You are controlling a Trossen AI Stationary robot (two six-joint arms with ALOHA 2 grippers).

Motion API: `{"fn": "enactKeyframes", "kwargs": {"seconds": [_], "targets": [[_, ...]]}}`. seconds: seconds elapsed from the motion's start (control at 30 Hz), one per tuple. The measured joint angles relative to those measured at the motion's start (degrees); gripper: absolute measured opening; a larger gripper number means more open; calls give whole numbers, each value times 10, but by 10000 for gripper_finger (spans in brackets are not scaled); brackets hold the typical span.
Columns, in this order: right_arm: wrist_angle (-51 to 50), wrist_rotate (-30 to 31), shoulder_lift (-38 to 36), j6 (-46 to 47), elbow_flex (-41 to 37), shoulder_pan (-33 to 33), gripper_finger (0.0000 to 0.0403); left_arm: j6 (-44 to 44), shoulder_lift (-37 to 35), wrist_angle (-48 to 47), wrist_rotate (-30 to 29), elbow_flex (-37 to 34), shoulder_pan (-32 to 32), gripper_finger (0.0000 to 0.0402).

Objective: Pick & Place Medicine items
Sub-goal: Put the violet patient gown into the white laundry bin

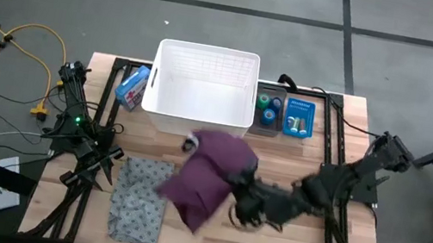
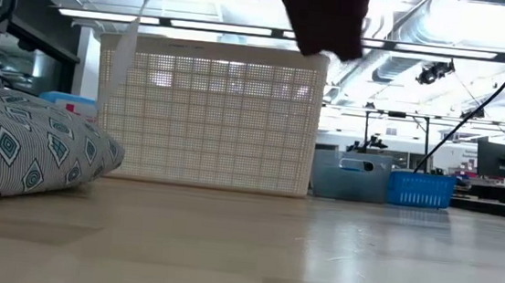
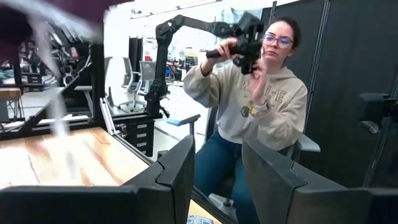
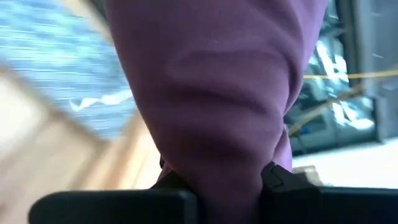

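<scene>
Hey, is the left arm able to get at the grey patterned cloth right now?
Probably yes. The grey patterned cloth lies flat just beside the left gripper, its near side uncovered. The right gripper holds the purple cloth up over its far edge only.

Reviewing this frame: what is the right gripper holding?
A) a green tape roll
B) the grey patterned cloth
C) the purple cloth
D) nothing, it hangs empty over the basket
C: the right gripper is closed on a fold of the purple cloth, which hangs lifted above the table, while the grey patterned cloth lies flat on the wood nearby.
</scene>
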Motion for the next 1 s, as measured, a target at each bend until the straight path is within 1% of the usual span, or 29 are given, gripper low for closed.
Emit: {"fn": "enactKeyframes", "kwargs": {"seconds": [0.17,0.27,0.37,0.63,0.77,1.0], "targets": [[51,-2,0,-68,48,-88,47,0,0,0,0,0,0,127],[75,-23,0,-89,65,-142,47,0,0,0,0,0,0,127],[85,-52,0,-90,83,-191,47,0,0,0,0,0,0,127],[97,-179,0,-42,93,-318,46,0,0,0,0,0,0,127],[109,-230,0,-31,93,-372,46,0,0,0,0,0,0,127],[125,-349,8,-9,93,-457,46,0,0,0,0,0,0,127]]}}
